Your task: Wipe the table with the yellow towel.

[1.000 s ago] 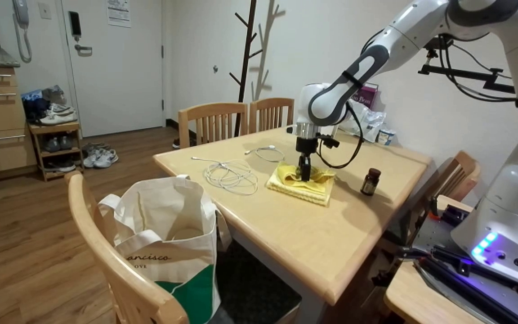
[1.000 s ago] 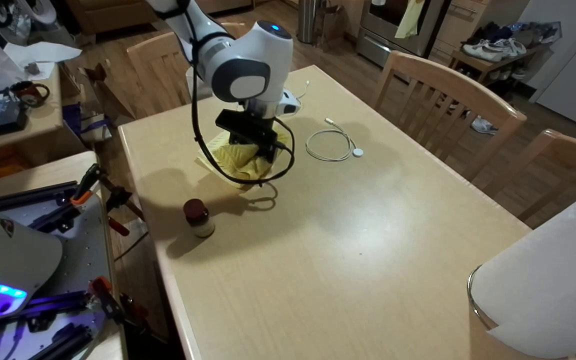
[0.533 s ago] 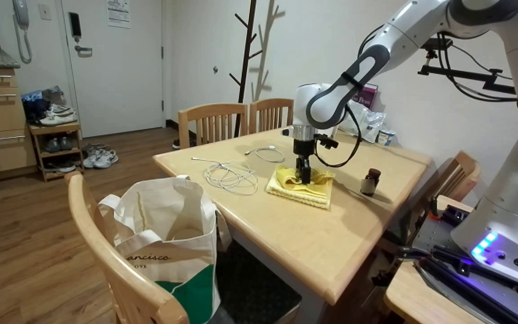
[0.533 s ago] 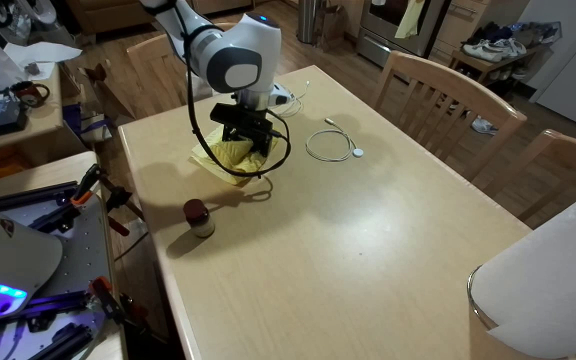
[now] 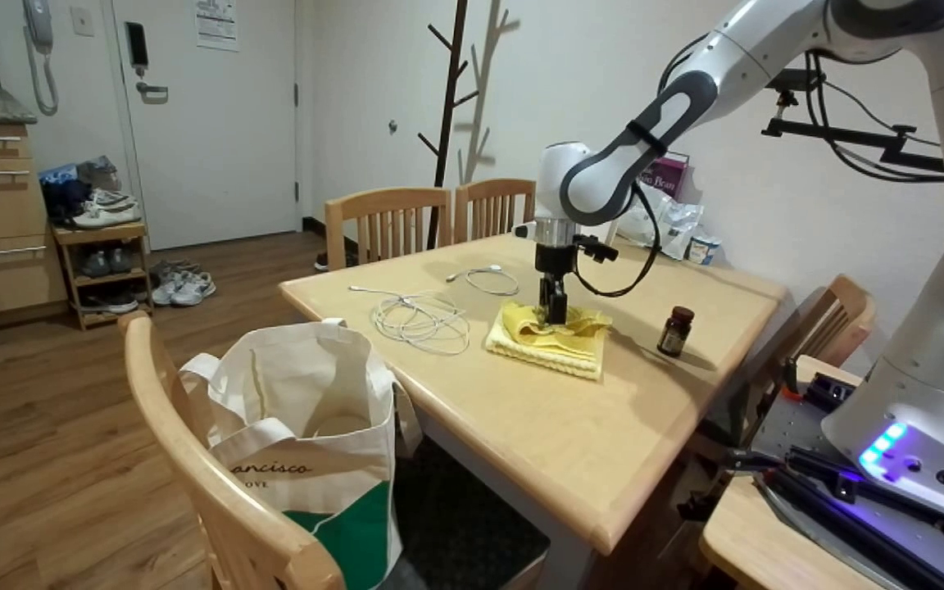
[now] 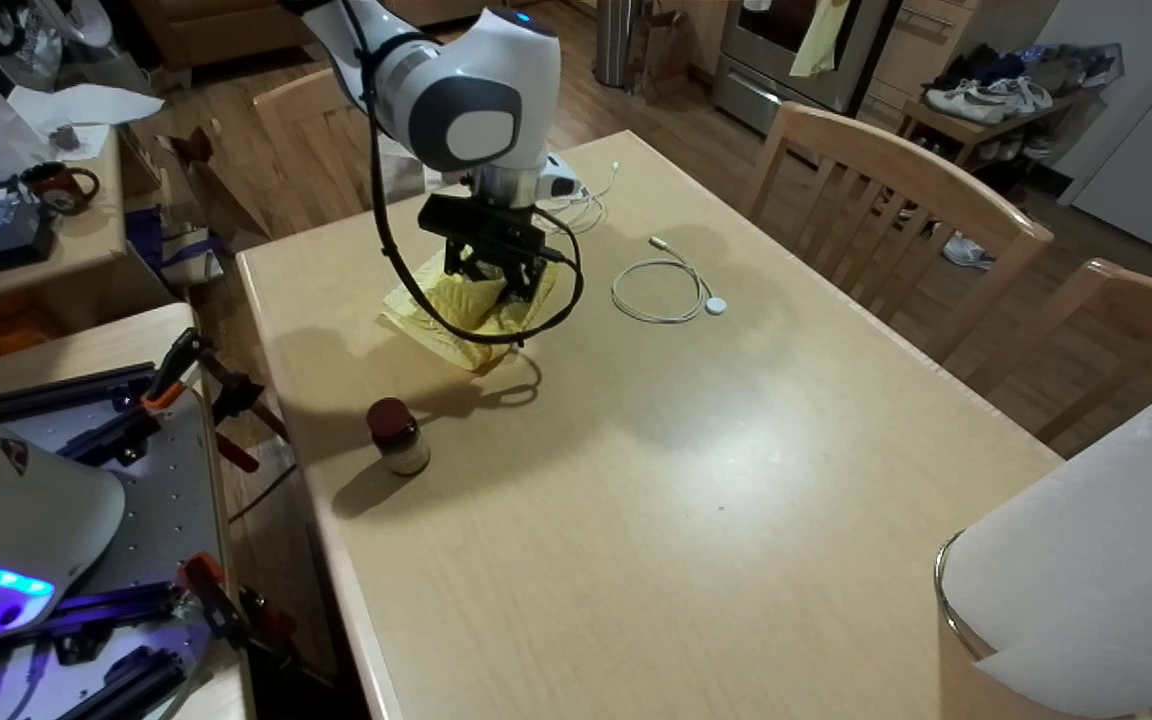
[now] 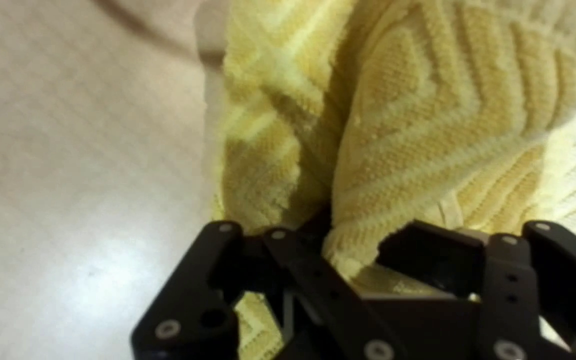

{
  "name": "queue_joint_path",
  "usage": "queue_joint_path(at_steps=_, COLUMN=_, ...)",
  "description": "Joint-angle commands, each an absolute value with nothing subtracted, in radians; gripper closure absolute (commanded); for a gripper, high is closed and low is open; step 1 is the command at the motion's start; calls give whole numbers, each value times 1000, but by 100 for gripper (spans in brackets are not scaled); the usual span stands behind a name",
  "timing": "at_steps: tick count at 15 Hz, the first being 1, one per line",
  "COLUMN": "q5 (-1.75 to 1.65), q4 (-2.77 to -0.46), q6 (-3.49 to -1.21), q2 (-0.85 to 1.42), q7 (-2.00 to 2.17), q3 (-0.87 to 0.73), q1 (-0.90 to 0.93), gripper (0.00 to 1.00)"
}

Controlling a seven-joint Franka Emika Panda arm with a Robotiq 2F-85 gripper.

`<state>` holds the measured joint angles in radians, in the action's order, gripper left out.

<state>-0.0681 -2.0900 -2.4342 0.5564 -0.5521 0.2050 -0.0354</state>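
The gripper (image 7: 360,232) was pointed downward at the yellow towel (image 5: 550,348), as recorded in both exterior views. In the wrist view, a bunched, ribbed fold of the towel was seen pinched between the black fingers (image 7: 438,255); the firmness of the pinch could not be judged. The towel was laid on the table (image 6: 676,500), its lower layers flat and its upper part rumpled at the fingers. A coiled white cable (image 5: 411,306) was noted just beside the towel, and near that coil a looped cable with a round white end (image 6: 716,305). On the opposite side of the towel, a red-capped bottle (image 5: 673,334) was found upright, near the cloth but apart from it. A paper towel roll (image 6: 1096,570), cut off by the frame edge, was observed well apart from the towel. In an exterior view, a canvas tote bag (image 5: 333,467) was seen between a chair back (image 5: 185,451) and the table edge.
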Motion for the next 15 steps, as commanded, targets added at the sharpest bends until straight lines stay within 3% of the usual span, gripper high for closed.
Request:
queue_joint_path(at_steps=1, q5=-18, q4=-2163, q6=-2379, q2=387, q7=-584, q3=239, q1=-64, gripper=51)
queue_joint_path(at_steps=9, q5=145, q4=-2157, q6=-2158, q2=78, q7=-652, q3=181, q1=-42, gripper=2)
queue_joint_path(at_steps=10, q5=99, q4=-2123, q6=-2189, q2=137, q7=-602, q3=169, q1=-12, gripper=0)
queue_joint_path(at_steps=11, q5=102, q4=-2123, q6=-2177, q2=115, q7=-605, q3=158, q1=-8, gripper=13)
queue_joint_path(at_steps=13, q5=101, q4=-2124, q6=-2177, q2=115, q7=-604, q3=151, q1=0, gripper=0)
queue_joint_path(at_steps=15, q5=101, q4=-2124, q6=-2179, q2=131, q7=-604, q3=152, q1=4, gripper=0)
